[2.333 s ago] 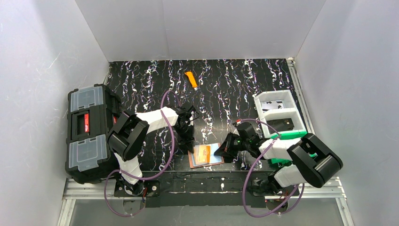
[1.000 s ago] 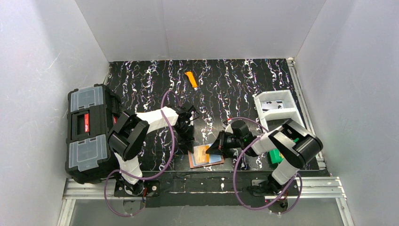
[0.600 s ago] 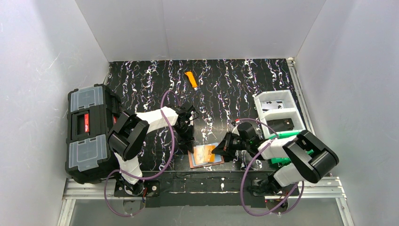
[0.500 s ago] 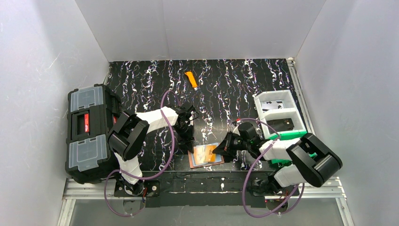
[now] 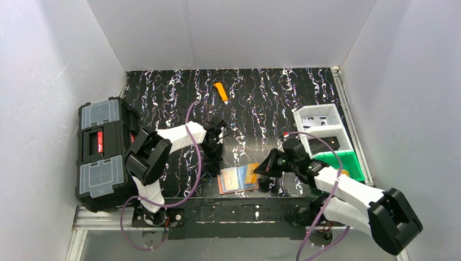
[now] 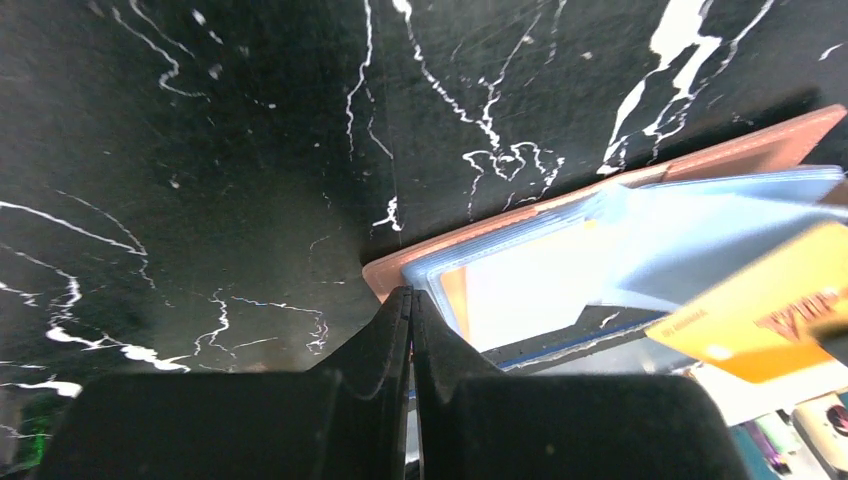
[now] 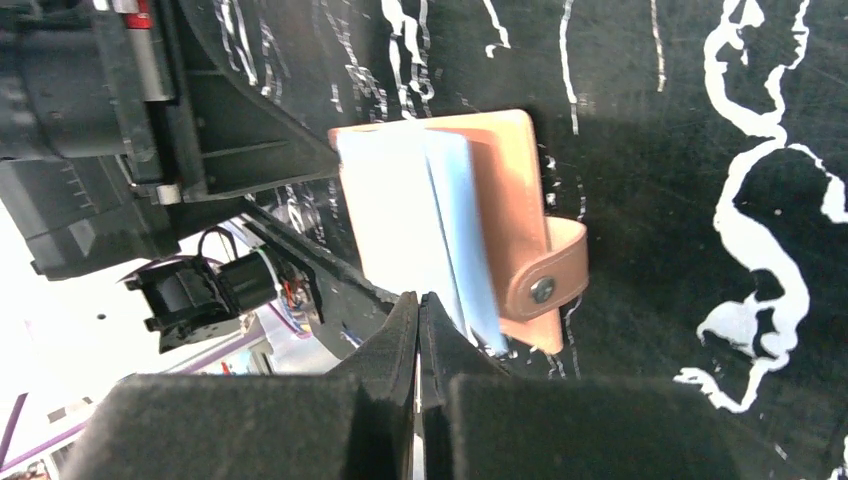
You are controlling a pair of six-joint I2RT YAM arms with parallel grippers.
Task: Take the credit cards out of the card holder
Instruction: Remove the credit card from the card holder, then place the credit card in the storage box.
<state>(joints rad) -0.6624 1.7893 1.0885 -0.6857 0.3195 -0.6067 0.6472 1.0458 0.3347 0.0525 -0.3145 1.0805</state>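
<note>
The brown card holder (image 5: 224, 190) lies open near the table's front edge, with pale blue-grey sleeves or cards (image 5: 236, 176) showing on top of it. My left gripper (image 5: 216, 161) is shut with nothing in it, and its tips (image 6: 410, 293) press on the holder's left corner (image 6: 378, 274). My right gripper (image 5: 261, 170) is shut on the orange-tan credit card (image 5: 251, 173), which sticks out past the holder's right edge, tilted up (image 6: 770, 320). In the right wrist view the holder (image 7: 510, 170) and its snap tab (image 7: 548, 283) lie just beyond my shut right gripper (image 7: 419, 298).
A big black toolbox (image 5: 102, 152) stands at the left edge. An orange utility knife (image 5: 220, 92) lies at the back middle. A white two-part bin (image 5: 322, 128) and a green tray (image 5: 342, 163) sit on the right, close behind my right arm.
My right gripper has drawn back to the right, sliding the orange card out over the holder's right edge. The right arm has stretched out lower. The left gripper has stayed on the holder.
</note>
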